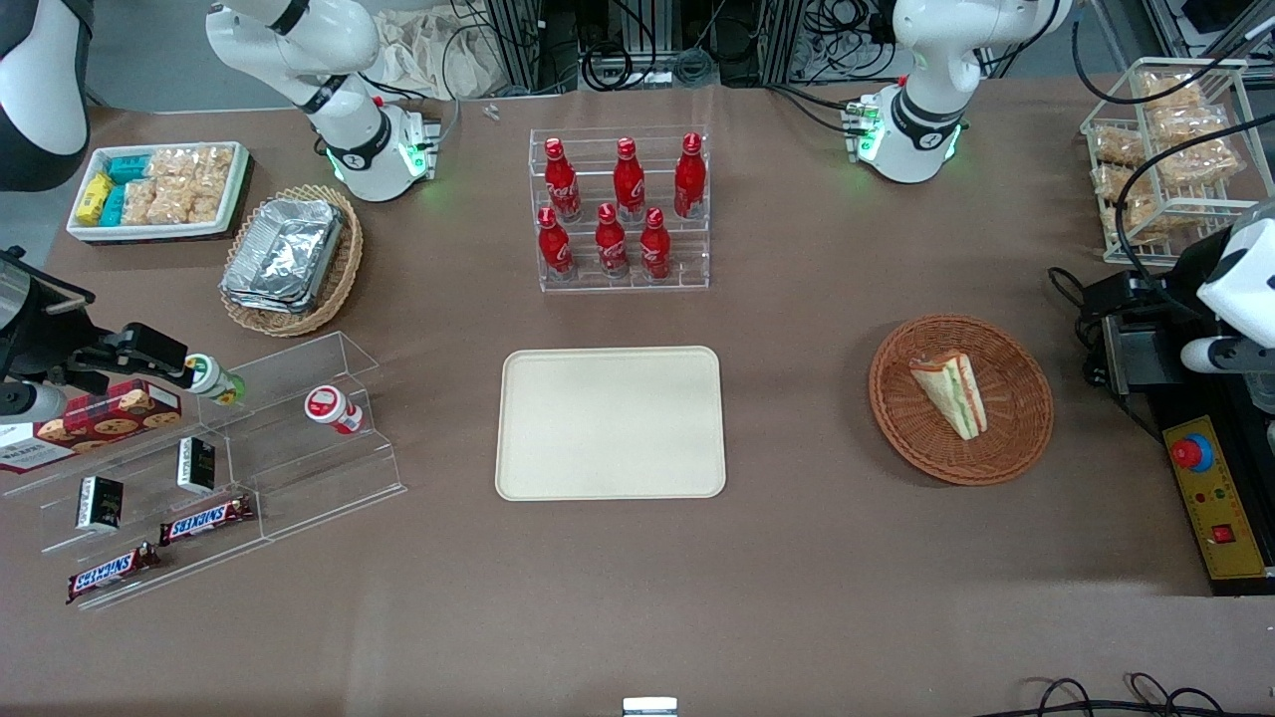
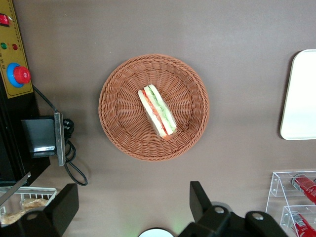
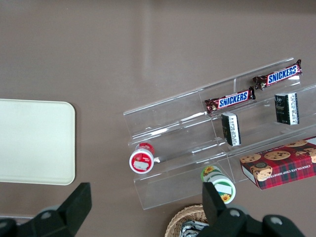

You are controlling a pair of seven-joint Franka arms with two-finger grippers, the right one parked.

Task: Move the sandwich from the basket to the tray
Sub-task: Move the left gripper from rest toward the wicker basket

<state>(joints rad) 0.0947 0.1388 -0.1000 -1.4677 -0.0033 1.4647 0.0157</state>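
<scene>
Desk (image 1: 817, 558): brown surface, carrying everything listed below.

Clear bottle rack (image 1: 623, 274): sitting farther from the front camera than the tray, holding six red bottles (image 1: 629, 179) standing upright in two rows.

Tray (image 1: 610, 422): cream-beige, lying flat near the middle of the desk with nothing sitting on it. One rounded edge of it is also showing in the left wrist view (image 2: 300, 94).

Basket (image 1: 1026, 398): reddish-brown wicker, round and shallow, sitting toward the working arm's end of the desk, well apart from the tray with bare desk lying between them. The wrist camera is looking straight down on it (image 2: 118, 123).

Yellow control box (image 1: 1210, 493): lying beside the basket at the working arm's end, showing a red button.

Sandwich (image 1: 951, 393): resting inside the basket, lying near its middle. The cut edge is facing up, showing green and orange-pink layers between pale bread (image 2: 157, 112). Nothing is touching it but the wicker.

Hand (image 2: 131, 205): hovering high above the desk, looking down on the basket. Its two dark fingers (image 2: 200, 200) are standing wide apart, gripping nothing, and are well clear of both sandwich and basket.
</scene>
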